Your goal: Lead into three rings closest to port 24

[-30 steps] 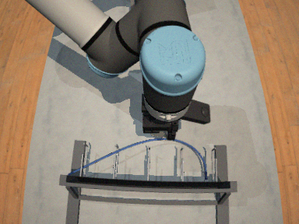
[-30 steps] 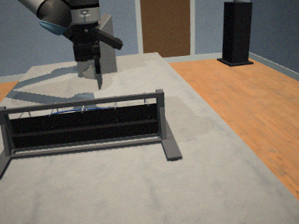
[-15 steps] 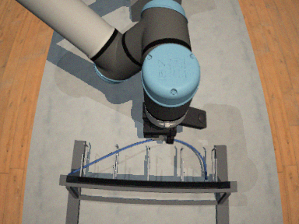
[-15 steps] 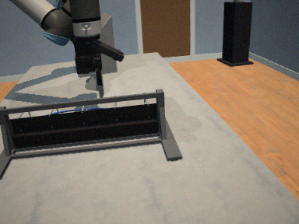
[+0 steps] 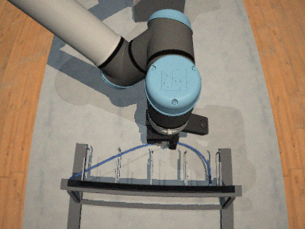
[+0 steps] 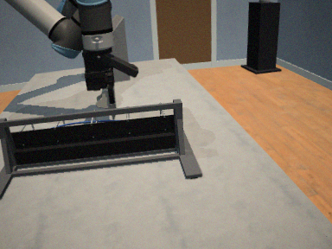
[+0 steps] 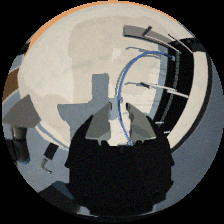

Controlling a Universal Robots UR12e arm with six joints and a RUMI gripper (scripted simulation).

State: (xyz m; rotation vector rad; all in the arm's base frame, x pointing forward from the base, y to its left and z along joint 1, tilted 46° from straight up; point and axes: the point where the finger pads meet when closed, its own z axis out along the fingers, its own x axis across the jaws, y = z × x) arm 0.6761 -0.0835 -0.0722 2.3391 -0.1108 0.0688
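Observation:
The blue lead arches behind the rack. In the top view its right end meets the rack near the right side, and its other end reaches the rack's left corner. Steel rings, one near the middle, stand along the rack; whether the lead lies inside any is too small to tell. My gripper is narrowly open at the top of the arch. The lead passes between the jaws in the wrist view, with gaps beside it. The rack stands level.
The rack's side posts and feet, such as the right foot, flank the row of rings. A grey block stands behind the arm. A dark pedestal stands on the wooden floor beyond the table.

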